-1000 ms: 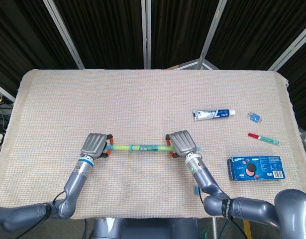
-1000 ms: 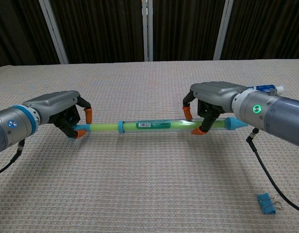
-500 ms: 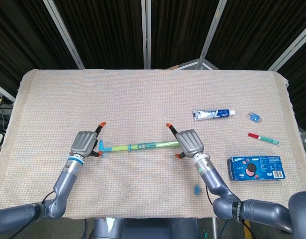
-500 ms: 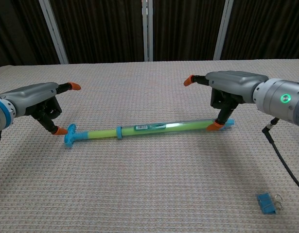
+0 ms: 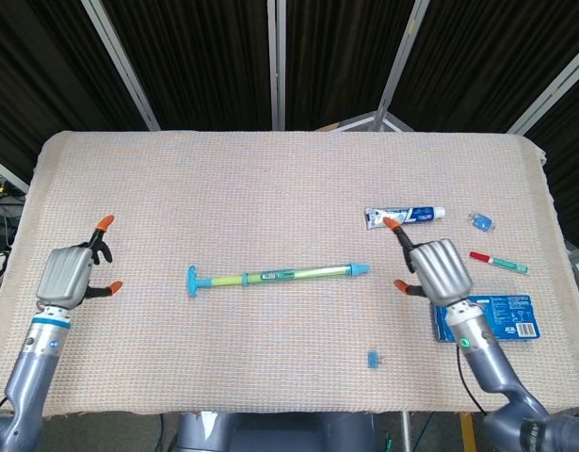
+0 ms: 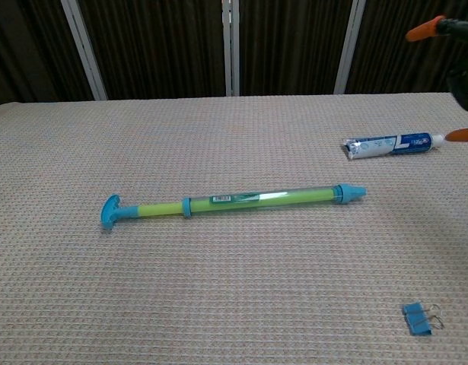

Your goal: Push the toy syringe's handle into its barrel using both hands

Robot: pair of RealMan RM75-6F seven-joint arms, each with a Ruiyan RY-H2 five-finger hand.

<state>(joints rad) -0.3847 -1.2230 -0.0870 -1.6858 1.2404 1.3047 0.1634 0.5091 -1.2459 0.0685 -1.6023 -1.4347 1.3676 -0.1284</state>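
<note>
The toy syringe (image 5: 275,275) lay between my spread, empty left hand (image 5: 68,274) and right hand (image 5: 438,269), well apart from both. It looked light, stiff, slippery; I judged its two ends best to grasp.

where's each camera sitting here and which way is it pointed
Head view: high above the near table edge, looking steeply down at the whole table; shows the left hand and right hand, both open, with their forearms.
Chest view: low, looking forward across the tabletop; only fingertips at the top right edge.
Shared: toy syringe, toothpaste tube, blue clip.
</note>
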